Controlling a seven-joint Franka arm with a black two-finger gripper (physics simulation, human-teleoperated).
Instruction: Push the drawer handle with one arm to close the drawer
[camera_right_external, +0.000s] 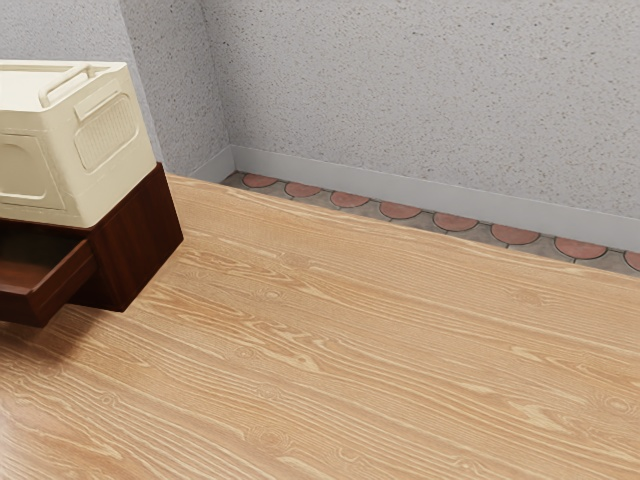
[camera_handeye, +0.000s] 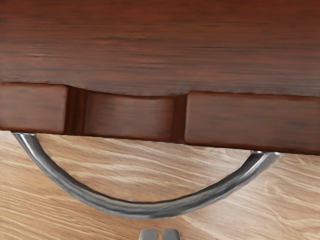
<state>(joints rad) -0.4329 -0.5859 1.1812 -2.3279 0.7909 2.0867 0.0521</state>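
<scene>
At the exterior view's left, a cream storage crate with molded panels is held up by a dark brown wooden cabinet. Both are found past the drawer front from the pincer. The wooden drawer is seen pulled open, and a dip is cut in the middle of its front. A bent silver handle is fixed to that front, on the side facing the pincer. The pincer is seen near the middle of the handle's bend, with a bit of pale wood showing between them. Its two tips are pinched close together, and nothing is held. Around the pincer, a light tan table top with wavy lines is seen. Past the table, red round patches are set in a gray floor, by a pale baseboard and a gray speckled wall.
</scene>
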